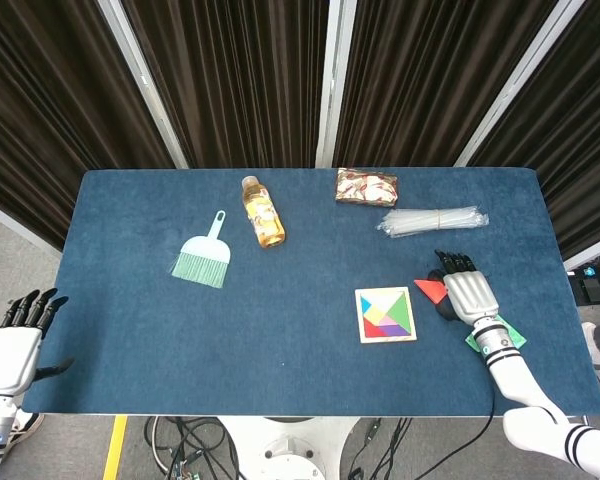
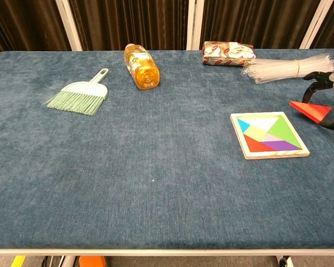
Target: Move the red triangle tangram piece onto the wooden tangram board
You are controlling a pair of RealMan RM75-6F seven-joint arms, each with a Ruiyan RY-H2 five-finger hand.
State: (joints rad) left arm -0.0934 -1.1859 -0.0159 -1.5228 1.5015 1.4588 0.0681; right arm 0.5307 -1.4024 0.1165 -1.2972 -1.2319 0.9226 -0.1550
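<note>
Dark curtains hang behind a blue-covered table (image 1: 130, 330). Near its right edge the red triangle (image 2: 311, 110) sits tilted, pinched between the dark fingers (image 2: 312, 90) of the right hand (image 1: 467, 292) and seemingly lifted off the cloth. Just beside it, toward the table's middle, lies the wooden tangram board (image 1: 386, 314) (filled with coloured pieces except for one triangular gap). The left hand (image 1: 12, 345) hangs off the front left corner, fingers apart, holding nothing. Toward the far edge lie a bottle (image 1: 263, 211) and a small brush (image 1: 205, 256).
</note>
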